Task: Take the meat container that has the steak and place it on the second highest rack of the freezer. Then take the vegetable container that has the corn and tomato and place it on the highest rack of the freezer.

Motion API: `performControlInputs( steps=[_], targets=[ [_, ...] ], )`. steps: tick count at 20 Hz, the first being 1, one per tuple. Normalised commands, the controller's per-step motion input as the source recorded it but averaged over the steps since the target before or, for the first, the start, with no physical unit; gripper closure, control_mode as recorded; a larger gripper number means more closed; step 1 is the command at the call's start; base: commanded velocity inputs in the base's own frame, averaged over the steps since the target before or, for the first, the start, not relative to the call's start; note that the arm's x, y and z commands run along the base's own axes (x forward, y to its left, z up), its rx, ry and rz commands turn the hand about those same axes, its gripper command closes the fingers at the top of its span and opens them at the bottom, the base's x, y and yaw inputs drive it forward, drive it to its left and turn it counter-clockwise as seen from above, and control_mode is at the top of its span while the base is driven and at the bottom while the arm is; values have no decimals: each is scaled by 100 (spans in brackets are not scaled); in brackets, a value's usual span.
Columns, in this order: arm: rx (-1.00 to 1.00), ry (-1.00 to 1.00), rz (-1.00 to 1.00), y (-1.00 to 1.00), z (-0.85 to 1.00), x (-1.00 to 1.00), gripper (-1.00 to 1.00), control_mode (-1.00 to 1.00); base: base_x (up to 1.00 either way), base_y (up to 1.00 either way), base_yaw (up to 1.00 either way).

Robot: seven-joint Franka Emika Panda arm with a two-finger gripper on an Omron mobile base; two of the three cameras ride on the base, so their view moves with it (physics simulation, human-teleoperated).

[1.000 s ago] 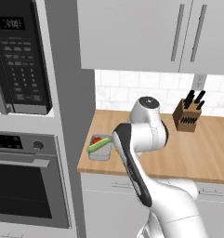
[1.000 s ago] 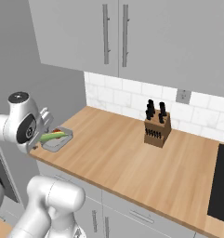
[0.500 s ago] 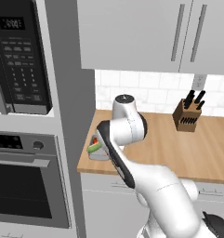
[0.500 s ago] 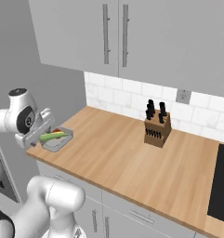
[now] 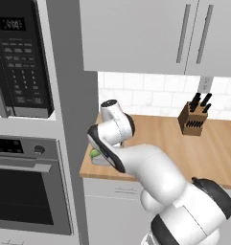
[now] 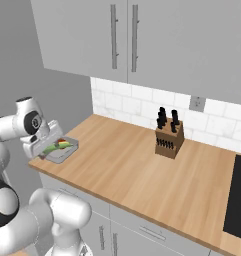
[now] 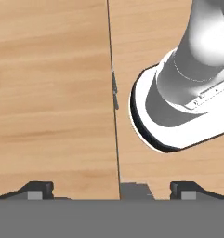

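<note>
The vegetable container (image 6: 61, 148) is a shallow grey tray with green, yellow and red pieces, standing at the left end of the wooden counter (image 6: 122, 172). In the left base view my arm hides most of the vegetable container (image 5: 95, 154), leaving a green bit and a corner. My hand (image 6: 40, 143) is well above the counter's front edge, in front of the tray. In the hand view my gripper (image 7: 113, 189) is open, its fingertips (image 7: 39, 188) far apart with nothing between them, above wood crossed by a thin seam.
A knife block (image 6: 168, 136) stands at the back of the counter by the tiled wall. A tall grey panel (image 5: 71, 95) borders the counter's left end, with a microwave (image 5: 21, 62) and an oven (image 5: 26, 191) beyond it. A dark cooktop (image 6: 239, 200) lies far right.
My arm has shifted a little, keeping the hand close to the vegetable container. The base and the container have stayed put.
</note>
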Motion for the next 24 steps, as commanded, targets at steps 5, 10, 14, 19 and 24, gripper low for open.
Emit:
performControlInputs(
  steps=[5,10,14,19,24],
  targets=[
    [-2,-12,13,2,-36,9,-100,-100,0,0,0],
    [8,-18,15,-1,-10,-8,-100,-100,0,0,0],
    [12,-6,11,0,-17,3,-100,-100,0,0,0],
    [9,0,6,5,-23,17,-100,-100,0,0,0],
    [3,2,1,34,-11,23,-100,-100,0,0,0]
  ],
)
